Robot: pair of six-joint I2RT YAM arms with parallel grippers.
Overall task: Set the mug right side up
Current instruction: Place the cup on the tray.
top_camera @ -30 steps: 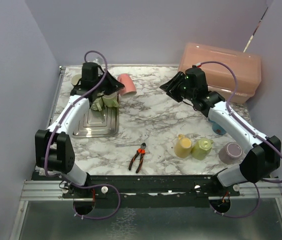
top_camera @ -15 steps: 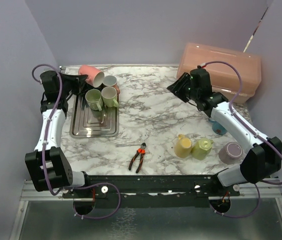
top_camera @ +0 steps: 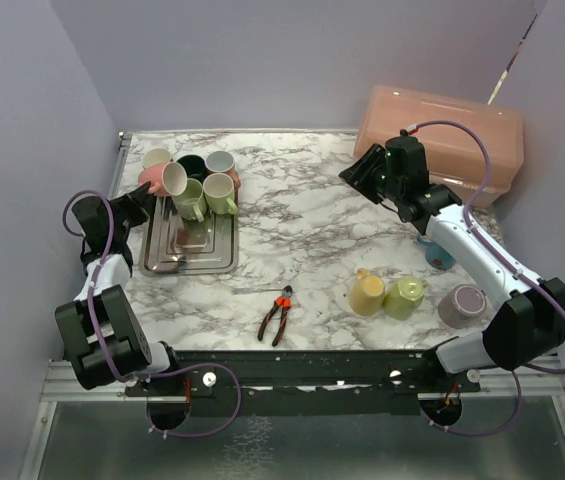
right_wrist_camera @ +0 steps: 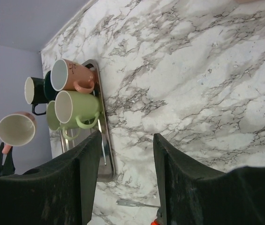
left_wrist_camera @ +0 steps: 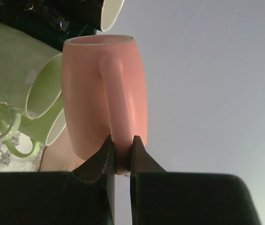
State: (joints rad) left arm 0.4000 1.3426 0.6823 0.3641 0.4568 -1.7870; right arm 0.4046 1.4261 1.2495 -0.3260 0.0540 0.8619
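A steel tray (top_camera: 190, 255) on the counter's (top_camera: 302, 215) left carries two green mugs (top_camera: 190, 197), a black mug (top_camera: 193, 167) and a white-lined mug (top_camera: 221, 161). Pliers (top_camera: 277, 314) lie near the front edge. To their right, a yellow mug (top_camera: 367, 292), lime mug (top_camera: 405, 297) and purple mug (top_camera: 462, 305) sit close together. A pink bin (top_camera: 452, 135) fills the far right corner.

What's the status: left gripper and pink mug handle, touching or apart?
Touching. Left wrist view: the left gripper is shut on the handle of the pink mug, no gap either side.

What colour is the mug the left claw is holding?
The mug is pink, whitish inside; best in left wrist view.
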